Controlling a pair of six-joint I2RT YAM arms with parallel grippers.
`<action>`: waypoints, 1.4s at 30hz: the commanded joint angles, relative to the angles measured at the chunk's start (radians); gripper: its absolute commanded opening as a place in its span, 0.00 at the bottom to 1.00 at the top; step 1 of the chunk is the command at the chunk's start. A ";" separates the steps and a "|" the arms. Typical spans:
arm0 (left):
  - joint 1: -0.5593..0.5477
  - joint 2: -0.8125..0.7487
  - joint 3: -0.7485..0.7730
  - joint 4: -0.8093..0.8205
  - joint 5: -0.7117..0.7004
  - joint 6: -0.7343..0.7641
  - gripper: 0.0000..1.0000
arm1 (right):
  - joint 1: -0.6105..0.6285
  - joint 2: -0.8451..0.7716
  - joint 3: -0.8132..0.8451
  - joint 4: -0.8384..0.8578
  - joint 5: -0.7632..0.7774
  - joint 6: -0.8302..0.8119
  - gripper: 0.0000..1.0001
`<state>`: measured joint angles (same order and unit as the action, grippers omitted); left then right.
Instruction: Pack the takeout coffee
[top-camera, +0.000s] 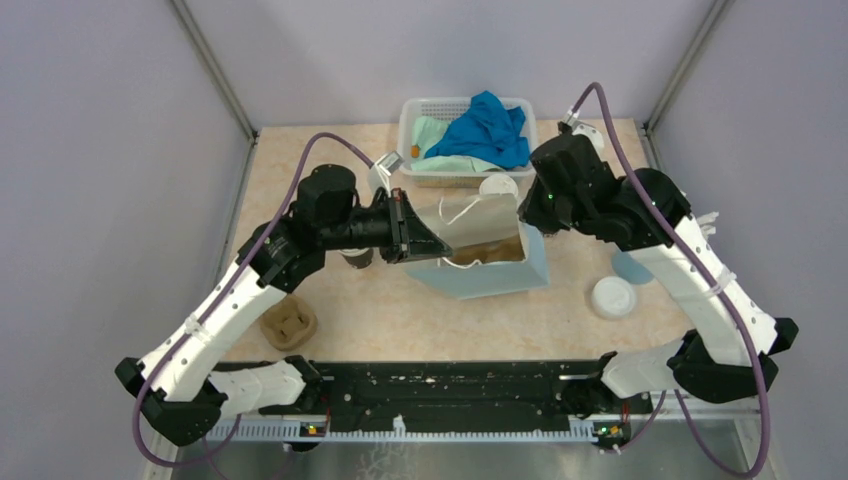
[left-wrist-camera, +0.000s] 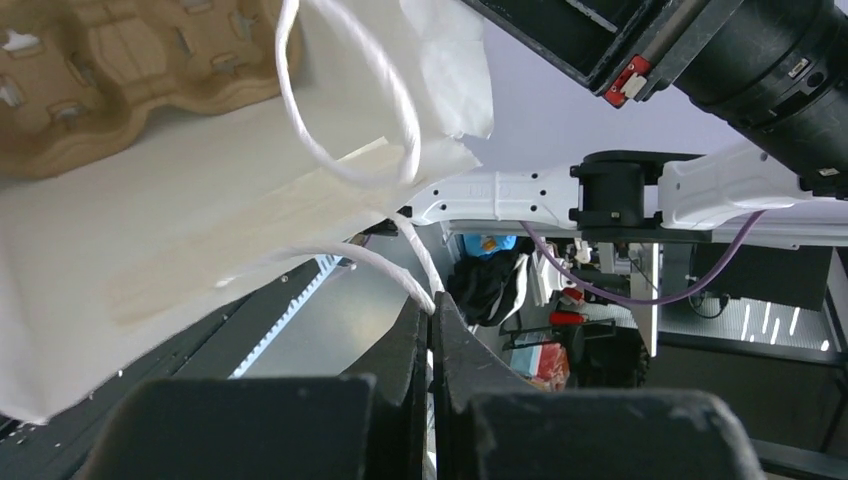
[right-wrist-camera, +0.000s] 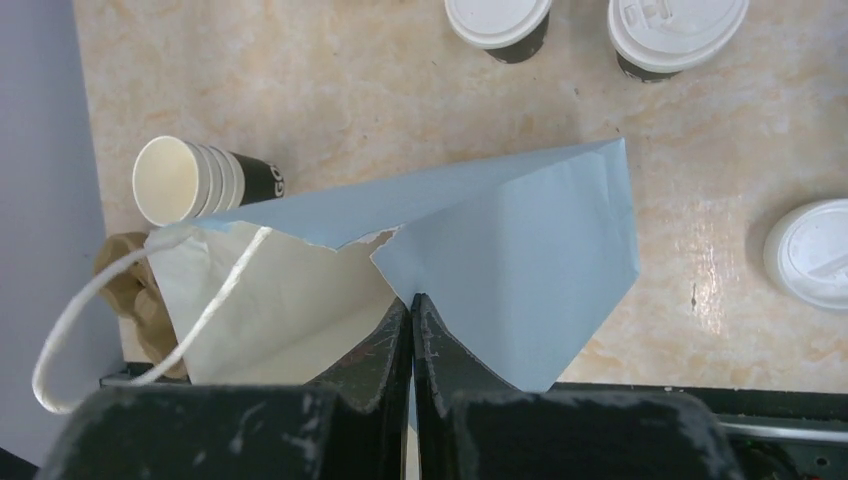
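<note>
A light blue paper bag (top-camera: 497, 275) (right-wrist-camera: 520, 260) stands mid-table with its mouth held wide. My left gripper (top-camera: 405, 228) (left-wrist-camera: 432, 312) is shut on the bag's white string handle (left-wrist-camera: 385, 265). My right gripper (top-camera: 522, 215) (right-wrist-camera: 412, 300) is shut on the bag's opposite rim. A brown pulp tray (top-camera: 490, 250) (left-wrist-camera: 130, 70) lies inside the bag. Two lidded coffee cups (right-wrist-camera: 497, 20) (right-wrist-camera: 675, 25) stand beyond the bag. A loose lid lies to its right. A stack of unlidded cups stands left of the bag.
A white basket (top-camera: 410, 125) holding a blue cloth (top-camera: 488, 128) sits at the back. Another pulp tray (top-camera: 288, 323) (right-wrist-camera: 125, 290) rests at the front left. A light blue cup (top-camera: 630, 265) stands behind the right-hand lid. Walls close in both sides.
</note>
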<state>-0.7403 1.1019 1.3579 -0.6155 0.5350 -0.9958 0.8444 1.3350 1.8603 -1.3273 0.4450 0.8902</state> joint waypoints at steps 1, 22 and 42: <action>-0.004 -0.017 0.037 0.061 0.019 -0.058 0.00 | 0.008 -0.002 0.024 -0.007 -0.009 -0.025 0.00; -0.004 -0.147 0.095 -0.356 -0.220 0.144 0.83 | -0.154 -0.098 -0.251 0.200 -0.278 -0.251 0.54; -0.004 -0.068 0.246 -0.780 -0.733 0.147 0.87 | 0.133 0.024 -0.196 0.051 -0.345 -0.070 0.71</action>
<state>-0.7403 1.0367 1.6791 -1.3525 -0.1600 -0.8192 0.9489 1.3388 1.6199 -1.2243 0.0345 0.7795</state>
